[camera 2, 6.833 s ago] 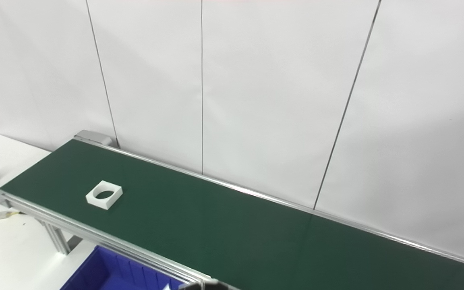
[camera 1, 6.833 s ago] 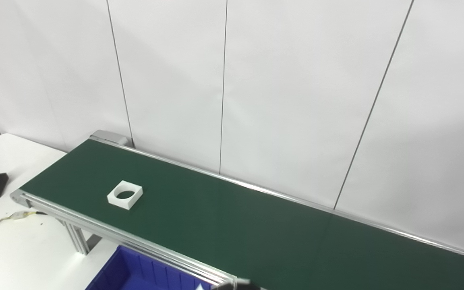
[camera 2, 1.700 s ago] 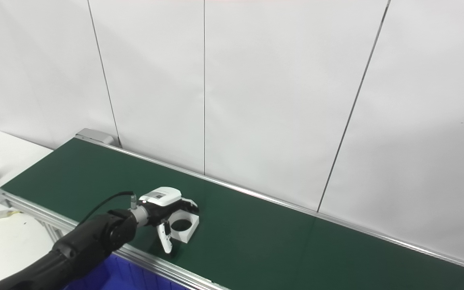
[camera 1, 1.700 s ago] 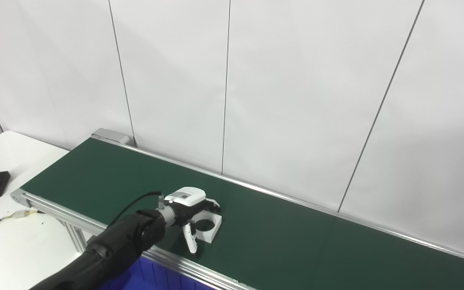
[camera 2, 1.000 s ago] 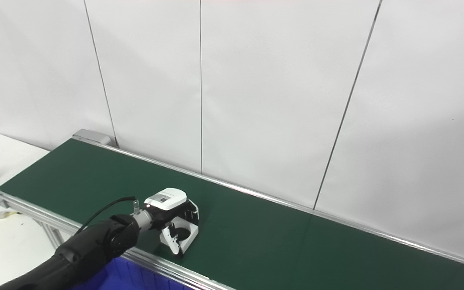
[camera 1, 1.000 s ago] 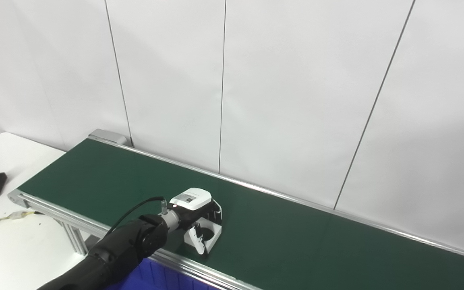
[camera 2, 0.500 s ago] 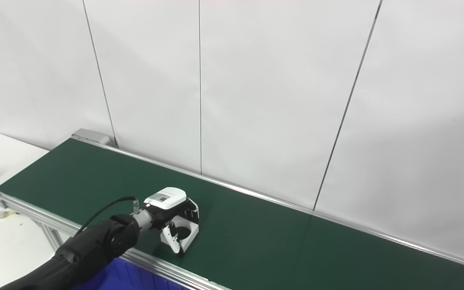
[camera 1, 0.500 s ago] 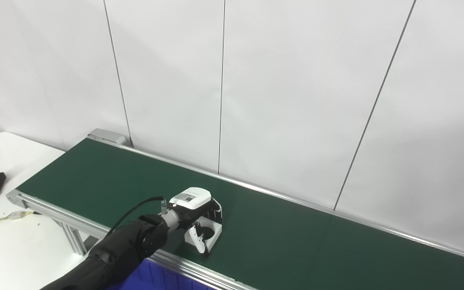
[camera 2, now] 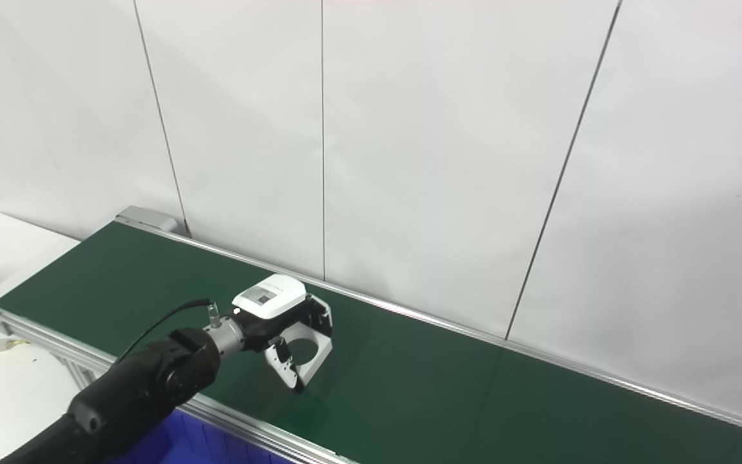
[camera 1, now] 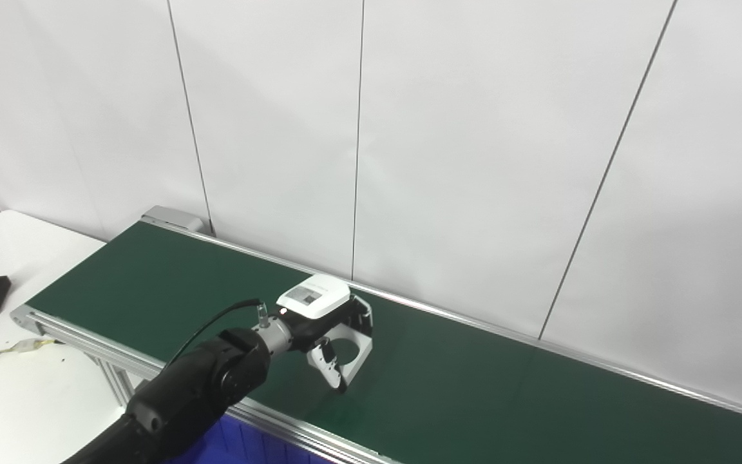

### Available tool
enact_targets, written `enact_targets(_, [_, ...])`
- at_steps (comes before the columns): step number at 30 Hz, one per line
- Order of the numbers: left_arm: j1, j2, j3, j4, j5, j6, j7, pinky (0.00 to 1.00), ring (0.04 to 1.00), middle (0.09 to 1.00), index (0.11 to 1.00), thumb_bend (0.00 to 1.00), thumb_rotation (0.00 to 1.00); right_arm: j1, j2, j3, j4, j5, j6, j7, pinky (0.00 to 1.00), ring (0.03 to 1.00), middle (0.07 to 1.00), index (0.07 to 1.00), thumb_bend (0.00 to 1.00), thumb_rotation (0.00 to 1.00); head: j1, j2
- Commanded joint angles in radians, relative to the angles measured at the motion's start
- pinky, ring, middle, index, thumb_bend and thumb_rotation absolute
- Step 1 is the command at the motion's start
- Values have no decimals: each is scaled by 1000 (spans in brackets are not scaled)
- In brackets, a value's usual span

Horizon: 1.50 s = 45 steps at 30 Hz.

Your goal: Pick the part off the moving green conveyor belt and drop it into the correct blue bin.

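The part (camera 1: 353, 348) is a white, flat square plate with a large round hole through it. The left hand (camera 1: 319, 319), white-shelled on a black arm, is pinching the part between thumb and fingers, holding it tilted just above the matte green conveyor belt (camera 1: 474, 399). A strip of the ribbed blue bin (camera 2: 184, 444) is showing below the belt's aluminium rail.

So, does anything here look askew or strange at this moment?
Only the white square part with a round hole: it is tilted, held in the left hand above the green conveyor belt. That fits a pickup. Nothing looks spilled or damaged.
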Motion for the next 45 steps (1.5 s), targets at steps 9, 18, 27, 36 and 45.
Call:
enact_targets(9, [51, 34, 76, -207, -7, 39, -73, 740, 503, 467, 483, 502, 0, -2, 5, -1, -38, 5, -55, 4, 619, 735, 796, 877, 528, 588, -4, 10])
enact_targets(18, [132, 33, 132, -390, -27, 44, -143, 692, 485, 469, 500, 503, 0, 4, 6, -2, -61, 0, -48, 4, 638, 742, 797, 873, 529, 573, -26, 63])
enact_targets(27, [249, 31, 169, -589, -31, 77, -234, 619, 459, 467, 517, 502, 0, 19, 5, -2, -123, -11, -18, 6, 609, 729, 790, 868, 519, 550, -45, 129])
enact_targets(36, [332, 14, 199, -677, -41, 81, -277, 600, 468, 475, 507, 503, 0, 23, 0, -6, -183, -1, 32, 16, 613, 724, 786, 858, 531, 500, -41, 204])
enact_targets(45, [397, -3, 229, -701, -104, 101, -297, 623, 460, 478, 508, 503, 0, 19, -7, -16, -228, 1, 70, 23, 599, 705, 772, 850, 571, 528, -22, 275])
